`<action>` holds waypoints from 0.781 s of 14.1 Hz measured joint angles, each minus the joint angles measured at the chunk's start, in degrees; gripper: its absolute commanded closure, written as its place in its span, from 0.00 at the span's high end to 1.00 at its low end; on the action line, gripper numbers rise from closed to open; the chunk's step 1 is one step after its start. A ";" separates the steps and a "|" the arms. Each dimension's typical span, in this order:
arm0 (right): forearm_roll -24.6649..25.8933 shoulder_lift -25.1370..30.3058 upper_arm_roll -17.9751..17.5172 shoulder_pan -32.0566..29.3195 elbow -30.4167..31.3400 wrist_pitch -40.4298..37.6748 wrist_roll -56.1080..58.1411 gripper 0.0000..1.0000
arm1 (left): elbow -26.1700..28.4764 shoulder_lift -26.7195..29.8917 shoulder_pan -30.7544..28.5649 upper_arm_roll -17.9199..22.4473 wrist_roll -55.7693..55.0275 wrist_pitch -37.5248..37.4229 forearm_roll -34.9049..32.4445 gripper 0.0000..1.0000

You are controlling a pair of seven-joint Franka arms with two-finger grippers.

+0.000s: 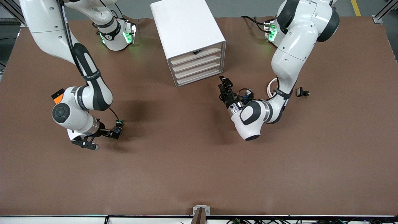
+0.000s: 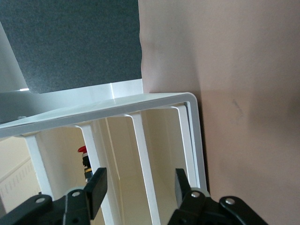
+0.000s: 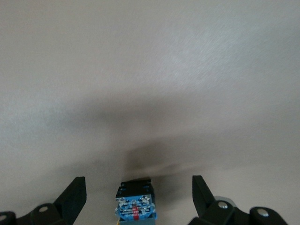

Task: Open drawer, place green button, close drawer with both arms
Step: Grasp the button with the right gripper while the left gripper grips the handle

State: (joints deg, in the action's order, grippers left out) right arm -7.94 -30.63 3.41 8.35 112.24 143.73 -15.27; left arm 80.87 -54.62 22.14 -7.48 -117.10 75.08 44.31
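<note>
Button framed by the open right gripper; drawers all shut.

The button point(image 3: 136, 204), a dark squarish body with a blue face, is seen on the worktop point(image 1: 199, 161) between the right gripper point(image 1: 117, 129) fingers, untouched. The left gripper point(image 1: 224, 83) is held part-open, empty, before the drawer point(image 1: 199, 77).

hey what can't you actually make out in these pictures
- Button: the right wrist view's edge cuts it off, between the open right gripper fingers; its cap is unseen. In the front view it is too small.
- Orange cube: front view, mostly hidden by the right arm.
- White ring: front view, partly hidden by the left arm.
- Left gripper: near the cabinet; which drawer it faces cannot be told.
- Red-capped part: inside the cabinet, too small to identify.
</note>
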 measured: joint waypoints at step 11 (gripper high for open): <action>-0.02 0.01 0.14 1.73 3.74 0.83 -0.01 1.00 | 0.00 -1.58 4.09 -0.01 -0.15 0.00 0.68 0.66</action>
State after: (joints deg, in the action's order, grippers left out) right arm -7.95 -30.62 3.55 10.08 115.99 144.56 -15.29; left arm 80.88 -56.21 26.24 -7.49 -117.24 75.08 45.00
